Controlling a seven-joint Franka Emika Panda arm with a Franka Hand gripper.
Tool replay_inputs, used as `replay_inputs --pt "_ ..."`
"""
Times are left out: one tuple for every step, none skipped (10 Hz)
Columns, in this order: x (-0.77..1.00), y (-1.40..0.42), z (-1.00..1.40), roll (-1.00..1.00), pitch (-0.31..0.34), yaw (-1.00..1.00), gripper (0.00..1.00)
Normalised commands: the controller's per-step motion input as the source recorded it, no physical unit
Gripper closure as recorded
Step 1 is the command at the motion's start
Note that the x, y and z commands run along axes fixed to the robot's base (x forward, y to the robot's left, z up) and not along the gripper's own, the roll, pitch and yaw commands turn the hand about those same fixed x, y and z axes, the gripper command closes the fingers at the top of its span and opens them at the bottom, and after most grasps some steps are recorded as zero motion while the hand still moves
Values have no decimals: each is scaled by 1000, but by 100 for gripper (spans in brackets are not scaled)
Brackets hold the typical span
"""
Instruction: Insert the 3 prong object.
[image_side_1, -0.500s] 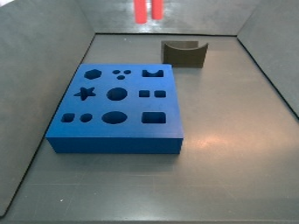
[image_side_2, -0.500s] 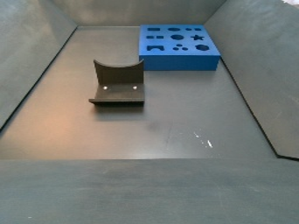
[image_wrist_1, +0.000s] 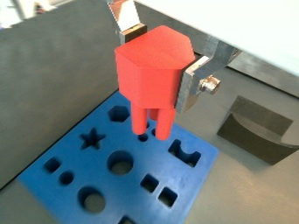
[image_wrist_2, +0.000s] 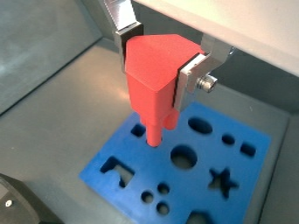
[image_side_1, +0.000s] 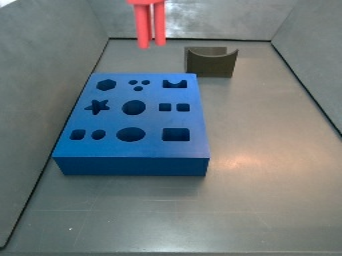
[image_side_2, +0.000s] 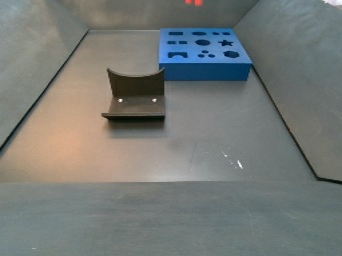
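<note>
My gripper (image_wrist_1: 158, 57) is shut on the 3 prong object (image_wrist_1: 149, 74), a red-orange piece with a blocky top and thin prongs pointing down. Both wrist views show it, the other being (image_wrist_2: 155, 74), with a silver finger (image_wrist_1: 126, 16) on each side of the blocky top. The prongs hang above the blue block (image_wrist_1: 111, 171) with shaped holes, clear of its surface, over its far part. In a side view only the prongs (image_side_1: 147, 22) show, at the top edge above the blue block (image_side_1: 134, 120). The gripper body is out of frame there.
A dark olive curved-notch block (image_side_1: 211, 60) stands on the floor beyond the blue block and also shows in a side view (image_side_2: 134, 95). Grey walls enclose the floor. The blue block (image_side_2: 205, 52) lies near one wall.
The red-orange piece has come down and shifted left in a side view, so more of its prongs show. The blue and olive blocks have not moved.
</note>
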Motion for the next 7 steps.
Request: replay_inputs --pt "-46 51 -420 13 0 -974 100" --pt "0 0 -403 3 0 -1000 100" --pt "0 0 -369 0 -14 -1000 100" --pt "0 0 -311 0 -41 -1000 100" --pt "0 469 -274 0 0 -554 100" --pt "0 820 -277 0 0 -186 100" --pt "0 891 -271 0 0 -109 100"
